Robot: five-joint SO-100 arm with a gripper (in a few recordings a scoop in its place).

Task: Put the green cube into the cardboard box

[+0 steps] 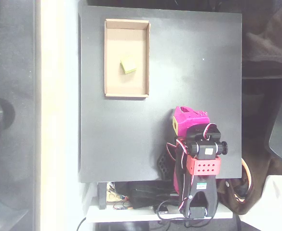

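The small lime-green cube [128, 65] lies inside the tan cardboard box [111, 57], a little above the middle of its flat bottom and slightly turned. The box sits at the upper left of the black table. My gripper [181, 120], magenta, is held out in front of the arm's base at the table's lower right, far from the box and the cube. Its fingers are tucked under the magenta housing, so I cannot make out how the jaws stand. Nothing shows between them.
The black tabletop [194, 62] stretches bare between the box and the arm. The arm's red and black base [203, 166] and cables [141, 197] crowd the table's lower edge. A pale strip [59, 115] runs along the table's left side.
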